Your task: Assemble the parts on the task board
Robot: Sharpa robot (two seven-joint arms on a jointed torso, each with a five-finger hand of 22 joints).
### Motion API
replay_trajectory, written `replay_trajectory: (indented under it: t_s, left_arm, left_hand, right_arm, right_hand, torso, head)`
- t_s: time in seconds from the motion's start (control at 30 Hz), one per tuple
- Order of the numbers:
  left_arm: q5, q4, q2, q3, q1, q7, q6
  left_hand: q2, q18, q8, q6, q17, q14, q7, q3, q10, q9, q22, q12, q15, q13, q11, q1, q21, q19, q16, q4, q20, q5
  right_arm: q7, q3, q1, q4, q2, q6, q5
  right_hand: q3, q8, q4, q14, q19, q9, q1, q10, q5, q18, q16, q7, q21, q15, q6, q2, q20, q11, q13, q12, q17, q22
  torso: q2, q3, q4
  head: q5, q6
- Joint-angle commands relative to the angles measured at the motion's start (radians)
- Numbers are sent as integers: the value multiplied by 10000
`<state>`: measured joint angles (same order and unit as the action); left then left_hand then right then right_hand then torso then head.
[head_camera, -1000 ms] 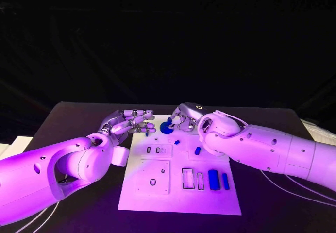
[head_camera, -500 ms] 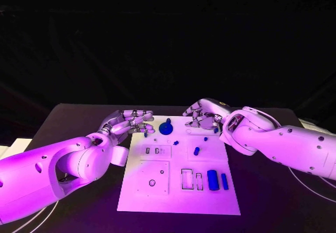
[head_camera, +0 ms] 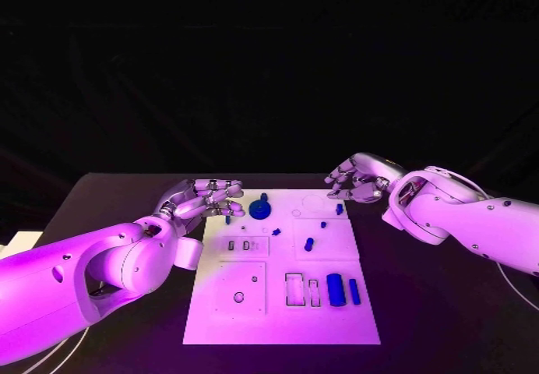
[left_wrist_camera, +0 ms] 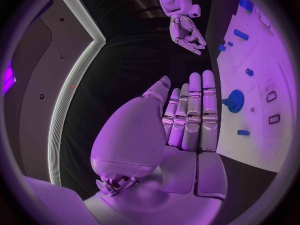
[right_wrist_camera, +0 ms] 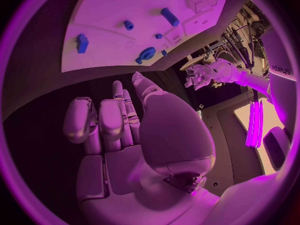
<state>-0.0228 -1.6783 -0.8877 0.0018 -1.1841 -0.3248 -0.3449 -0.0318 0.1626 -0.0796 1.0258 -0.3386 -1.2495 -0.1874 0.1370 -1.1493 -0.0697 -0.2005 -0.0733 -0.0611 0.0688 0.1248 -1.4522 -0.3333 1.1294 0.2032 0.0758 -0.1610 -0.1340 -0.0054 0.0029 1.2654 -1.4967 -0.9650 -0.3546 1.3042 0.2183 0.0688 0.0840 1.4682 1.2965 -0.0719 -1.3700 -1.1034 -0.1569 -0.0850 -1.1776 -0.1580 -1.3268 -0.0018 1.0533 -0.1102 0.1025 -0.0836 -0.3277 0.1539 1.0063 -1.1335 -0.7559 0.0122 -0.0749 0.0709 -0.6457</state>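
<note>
Hands flank your task board [head_camera: 281, 312], the white plate lying along the middle of the black counter [head_camera: 449, 312], as both hold nothing. Your left hand [head_camera: 208, 199] hovers at the board's far left edge, fingers [head_camera: 225, 187] loosely curled toward the palm but apart, gripping no part; the left wrist view shows them lying nearly straight side by side. Your right hand [head_camera: 360, 181] sits off the board's far right corner, over bare counter, its fingers [head_camera: 343, 187] bent and spread, with nothing between them.

On the board, a round blue gear [head_camera: 261, 208] stands near the far edge, just beside your left hand but apart from it. A small blue piece [head_camera: 339, 209] lies close to the far right edge, near your right hand. Two tiny blue bits [head_camera: 275, 231] and [head_camera: 323, 224] rest around the board's middle, with a short blue peg [head_camera: 308, 245] just nearside of them. Toward the near right part of the board, a thick blue cylinder [head_camera: 335, 288] and a slimmer blue bar [head_camera: 354, 291] lie side by side, next to two empty rectangular slots [head_camera: 297, 288]. Two small slots [head_camera: 238, 245] and an oval hole [head_camera: 238, 297] mark the board's left half.
</note>
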Motion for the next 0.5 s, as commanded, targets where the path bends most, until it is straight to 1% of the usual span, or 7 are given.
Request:
replay_trajectory:
  t_s: [0.03,0.07,0.23,0.3,0.33,0.43,0.5]
  left_arm:
    - [-51,8,35,6,0,-16,234]
    - [-48,12,42,6,1,-15,239]
    - [-32,36,69,5,10,-9,250]
    - [-24,45,74,5,12,-9,251]
    - [-20,49,76,5,14,-8,251]
    - [-11,57,78,4,17,-6,253]
    - [-6,61,79,4,19,-4,253]
  left_hand:
    - [-34,144,49,60,-10,73,-7,58,-38,6,-15,49,-21,-10,22,86,-61,3,-11,-17,-11,38]
    - [-34,144,49,60,-10,73,-7,58,-38,6,-15,49,-21,-10,22,86,-61,3,-11,-17,-11,38]
    - [-35,143,52,58,-15,77,-9,64,-33,7,-17,54,-22,-12,24,84,-62,-1,-14,-20,-11,38]
    - [-35,142,55,56,-23,83,-12,73,-28,8,-21,60,-23,-13,26,82,-62,-7,-17,-24,-10,38]
    - [-35,142,55,56,-23,83,-12,73,-28,8,-21,60,-23,-13,26,82,-62,-7,-17,-24,-10,38]
    - [-35,142,55,56,-23,83,-12,73,-28,8,-21,60,-23,-13,26,82,-62,-7,-17,-24,-10,38]
    - [-35,142,55,56,-23,83,-12,73,-28,8,-21,60,-23,-13,26,82,-62,-7,-17,-24,-10,38]
  right_arm:
    - [-335,-2,4,160,-76,372,617]
    - [-391,-2,2,215,-92,390,705]
    - [-582,-4,-17,470,-123,583,1076]
    - [-607,-5,-27,553,-121,624,1180]
    - [-620,-6,-33,595,-120,647,1233]
    - [-666,-8,-59,708,-109,749,1396]
    - [-726,-11,-81,771,-94,860,1473]
  right_hand:
    - [-54,-47,-40,27,-18,21,8,51,29,-122,71,-57,84,103,-22,-125,105,-98,268,-186,-39,35]
    - [-90,-53,-48,22,-27,27,13,63,24,-125,94,-83,99,119,-57,-147,118,-121,351,-237,-67,56]
    - [-250,-70,-164,-7,-167,49,-73,84,42,-174,182,-152,254,171,-257,-247,166,-189,646,-374,-168,288]
    - [-336,-71,-206,-7,-185,53,-90,29,43,-179,174,-179,280,184,-346,-295,182,-201,722,-368,-150,316]
    - [-394,-74,-216,8,-167,57,-78,-46,13,-174,126,-189,267,187,-402,-326,186,-202,744,-334,-86,290]
    - [-561,-68,-220,117,13,55,-52,-620,-114,-125,-176,-147,107,130,-542,-344,166,-109,708,-5,296,31]
    - [-686,-66,-262,224,348,54,-108,-1476,-180,-25,-484,-20,-208,-7,-650,-373,82,83,458,563,678,-473]
  torso:
    - [18,3,15]
    - [21,0,19]
    - [7,-7,-16]
    - [5,7,-16]
    - [5,5,-18]
    - [1,11,-19]
    - [2,10,-8]
  head:
    - [55,10]
    - [53,10]
    - [84,49]
    - [87,54]
    - [91,60]
    - [97,66]
    - [94,71]
